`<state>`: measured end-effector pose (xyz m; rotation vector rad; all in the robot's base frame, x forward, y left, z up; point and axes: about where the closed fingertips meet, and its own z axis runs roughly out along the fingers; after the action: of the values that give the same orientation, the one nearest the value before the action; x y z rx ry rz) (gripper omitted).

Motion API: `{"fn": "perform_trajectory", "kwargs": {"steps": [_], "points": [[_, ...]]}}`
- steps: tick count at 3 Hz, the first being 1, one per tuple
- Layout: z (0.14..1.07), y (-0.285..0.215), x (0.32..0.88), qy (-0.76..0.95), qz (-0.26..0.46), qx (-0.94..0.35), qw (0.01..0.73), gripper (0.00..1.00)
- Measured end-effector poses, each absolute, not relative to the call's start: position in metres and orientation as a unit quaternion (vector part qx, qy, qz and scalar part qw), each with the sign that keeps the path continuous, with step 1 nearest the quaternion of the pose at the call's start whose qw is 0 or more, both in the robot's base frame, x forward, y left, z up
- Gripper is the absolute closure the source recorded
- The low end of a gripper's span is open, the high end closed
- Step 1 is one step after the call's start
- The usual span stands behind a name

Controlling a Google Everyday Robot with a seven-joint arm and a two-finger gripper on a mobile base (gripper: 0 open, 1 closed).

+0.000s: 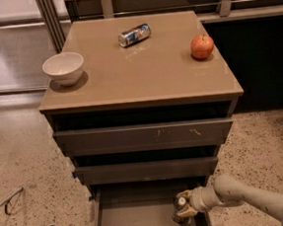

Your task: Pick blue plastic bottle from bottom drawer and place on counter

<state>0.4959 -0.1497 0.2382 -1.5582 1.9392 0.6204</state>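
Our claw [184,206] sits low at the right end of the open bottom drawer [136,217], right against the blue plastic bottle [181,201]; we cannot tell whether it grips. The arm [237,194] reaches in from the right, cut off at the frame's corner. Only the bottle's white cap shows clearly.

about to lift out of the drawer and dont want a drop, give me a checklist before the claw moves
1. bottom drawer pulled open: ok
2. claw down inside the drawer, at the blue plastic bottle: ok
3. Firm hold on the bottle: cannot tell
4. Room to lift past the middle drawer front: cannot tell
5. Bare spot on the counter between the bowl, can and apple: ok
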Motion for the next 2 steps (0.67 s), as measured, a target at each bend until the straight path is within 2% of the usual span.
{"fn": "perform_trajectory", "kwargs": {"steps": [2], "points": [[0.2409,-0.1491,0.4955,0.725,0.232,-0.583,0.284,1.0]]}}
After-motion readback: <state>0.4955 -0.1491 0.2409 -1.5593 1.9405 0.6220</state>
